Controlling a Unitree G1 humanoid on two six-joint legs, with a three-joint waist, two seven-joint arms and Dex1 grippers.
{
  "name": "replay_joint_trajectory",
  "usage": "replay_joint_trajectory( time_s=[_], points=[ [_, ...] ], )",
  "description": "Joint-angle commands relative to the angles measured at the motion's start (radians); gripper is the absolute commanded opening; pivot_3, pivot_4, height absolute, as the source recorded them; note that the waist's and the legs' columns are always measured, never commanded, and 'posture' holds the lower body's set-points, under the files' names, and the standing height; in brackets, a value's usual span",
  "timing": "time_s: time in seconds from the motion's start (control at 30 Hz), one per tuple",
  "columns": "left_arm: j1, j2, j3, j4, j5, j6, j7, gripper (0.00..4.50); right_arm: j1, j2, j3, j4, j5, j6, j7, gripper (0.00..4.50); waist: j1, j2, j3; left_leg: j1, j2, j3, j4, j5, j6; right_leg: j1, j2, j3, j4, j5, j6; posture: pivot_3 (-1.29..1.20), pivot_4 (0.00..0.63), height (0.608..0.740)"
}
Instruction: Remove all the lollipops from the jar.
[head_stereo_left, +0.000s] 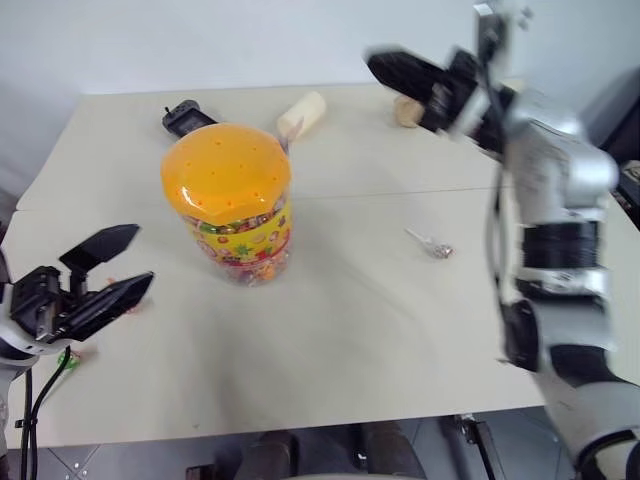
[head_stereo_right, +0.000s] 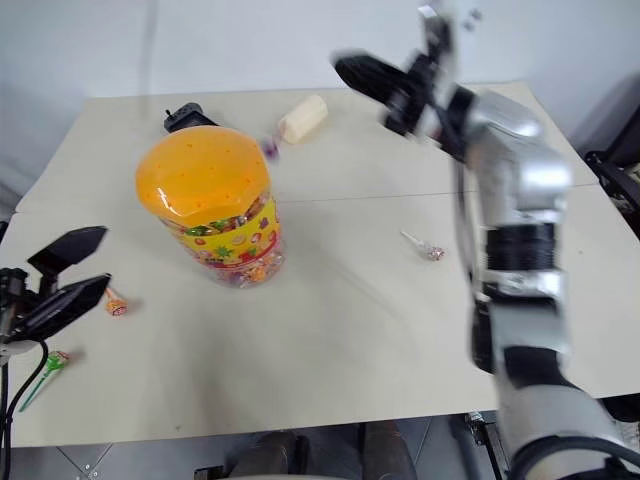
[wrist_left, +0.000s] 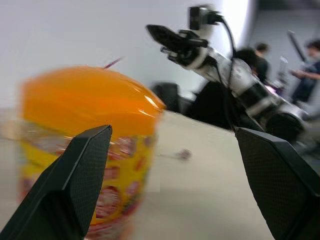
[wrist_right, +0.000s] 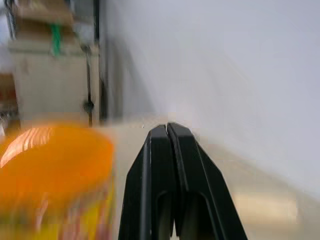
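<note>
Lab or workshop: bare white walls, plain table (head_stereo_left: 400, 330), seated people (wrist_left: 260, 55) behind.

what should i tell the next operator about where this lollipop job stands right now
Left gripper: open, empty, raised at the table's left edge, facing the jar.
Right gripper: shut, nothing visible between its fingers, raised above the far side of the table.
Jar: upright on the table, left of centre, orange lid on.
Lollipops out on the table: pink-silver lollipop right of the jar, orange lollipop and green lollipop near the left gripper.
Purple lollipop: is in mid-air behind the jar, moving; one thin stick pokes up over the lid. It is no longer stuck in the lid.
Left: confirm that.
</note>
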Motion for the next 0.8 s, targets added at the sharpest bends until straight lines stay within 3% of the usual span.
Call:
replay_joint_trajectory(
  time_s=[0.03,0.13,0.23,0.43,0.73,0.8],
  points=[
    [-0.013,0.026,-0.014,-0.025,-0.008,0.005,-0.020,4.21,0.133,-0.229,0.002,-0.200,0.109,0.182,0.220,0.04,0.004,0.002,0.001,-0.001,0.000,0.000,0.000,0.000,0.000,-0.001,0.000,0.001,0.000,0.000,0.000,0.00,0.150,0.740],
    [-0.023,0.026,-0.025,-0.003,0.005,0.000,-0.024,4.21,0.213,-0.307,0.008,-0.241,0.097,0.216,0.208,0.04,-0.005,0.003,0.001,-0.001,0.001,0.003,0.001,0.000,0.000,-0.001,0.001,0.002,-0.001,0.000,0.000,0.00,0.150,0.740],
    [-0.031,0.019,-0.038,0.011,0.029,-0.017,-0.024,4.21,0.228,-0.288,0.026,-0.228,0.047,0.185,0.147,0.04,-0.010,0.003,0.002,0.006,0.003,0.012,0.000,0.000,-0.001,0.000,0.002,0.005,0.000,0.000,0.000,0.00,0.150,0.740],
    [-0.013,0.027,-0.028,0.020,0.069,-0.026,-0.036,4.21,0.265,-0.240,0.016,-0.223,0.028,0.127,0.113,0.04,0.008,0.003,0.001,0.005,0.005,0.012,0.000,0.000,-0.002,-0.002,0.004,0.014,0.000,0.001,-0.001,0.00,0.150,0.740],
    [0.104,0.045,-0.003,0.155,0.309,-0.157,-0.027,4.21,0.519,-0.143,-0.102,-0.456,0.126,-0.029,0.095,3.00,0.030,0.001,0.001,0.003,0.003,0.011,0.001,-0.003,0.002,-0.001,0.003,0.010,-0.004,0.002,0.000,0.00,0.150,0.740],
    [0.115,0.042,-0.010,0.169,0.371,-0.199,-0.003,4.21,0.650,-0.069,-0.109,-0.517,0.092,-0.221,0.141,3.69,0.031,0.000,0.000,0.003,0.003,0.011,0.001,-0.003,0.002,-0.001,0.003,0.009,-0.004,0.002,0.000,0.00,0.150,0.740]
  ],
)
